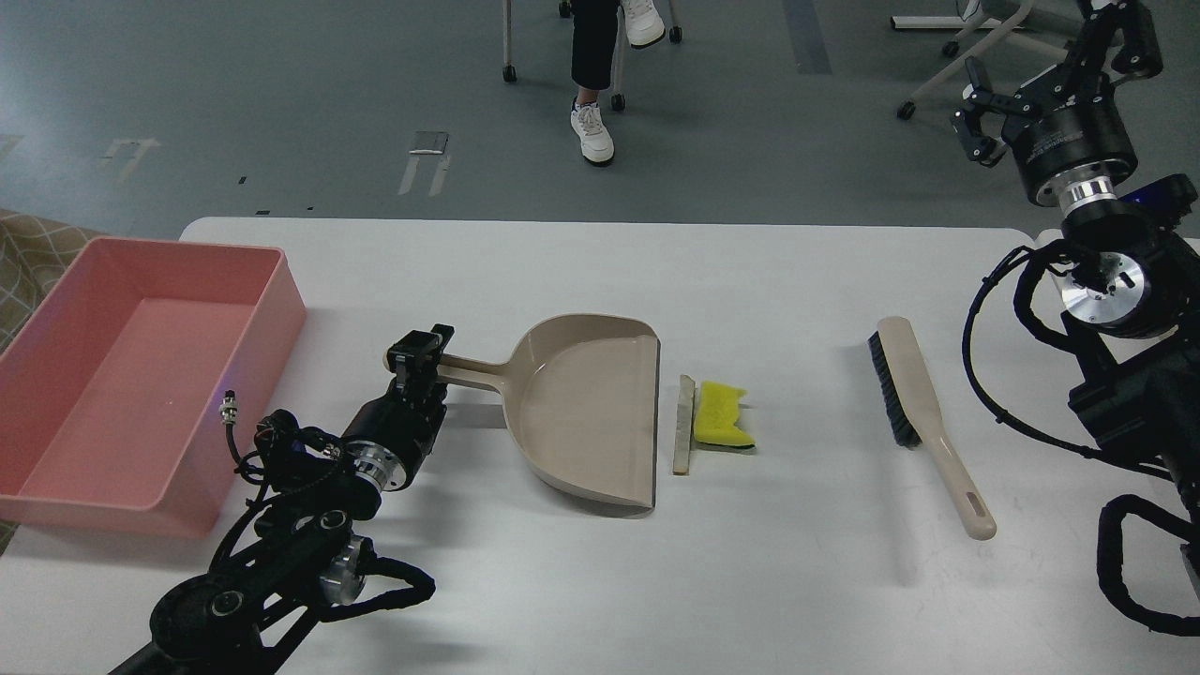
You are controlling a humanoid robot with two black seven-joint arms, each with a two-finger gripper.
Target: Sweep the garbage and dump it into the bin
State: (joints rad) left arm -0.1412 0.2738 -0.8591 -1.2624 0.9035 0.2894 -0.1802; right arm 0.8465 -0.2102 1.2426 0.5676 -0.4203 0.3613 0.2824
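Note:
The garbage lies mid-table: a yellow sponge piece (722,414) and, touching its left side, a thin beige-grey strip (684,427). Both sit just right of the open mouth of the beige dustpan (581,412). My left gripper (419,349) straddles the end of the dustpan's handle (469,372); it is dark and I cannot tell how its fingers stand. The pink bin (281,309) stands empty at the table's left edge. My right gripper (1050,80) is open and empty, raised high at the far right, beyond the table.
A beige brush (923,412) with black bristles lies on the white table (806,581), right of the garbage, handle toward me. Chairs and a person's legs (592,66) are on the floor behind the table.

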